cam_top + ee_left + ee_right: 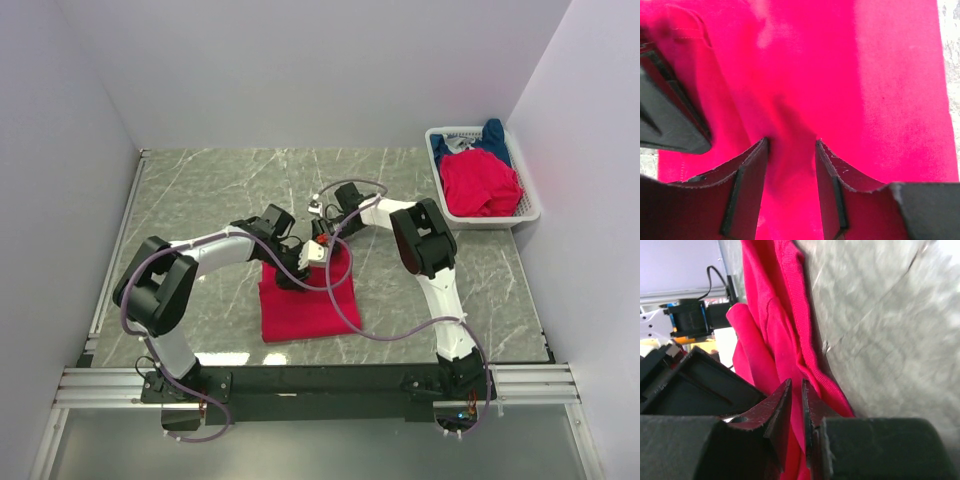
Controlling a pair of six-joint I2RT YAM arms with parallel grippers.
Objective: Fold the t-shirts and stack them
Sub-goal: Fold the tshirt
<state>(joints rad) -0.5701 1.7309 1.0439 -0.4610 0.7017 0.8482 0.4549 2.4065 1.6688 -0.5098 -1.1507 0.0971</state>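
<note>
Red t-shirt (305, 305) is seen from above, folded flat on the table (200, 190), spread just below the left gripper (292, 272) and right gripper (322, 250), which are set together at its far edge. At the left wrist, the left fingers (750, 170) are held apart and pressed into the cloth, which is bunched between them. At the right wrist, an edge of the cloth is pinched between the nearly closed right fingers (782, 405).

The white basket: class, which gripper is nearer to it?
Right. The right gripper pinches the folded red t-shirt's far edge, on the basket's side; the left gripper sits beside it on the same shirt, farther from the basket.
</note>
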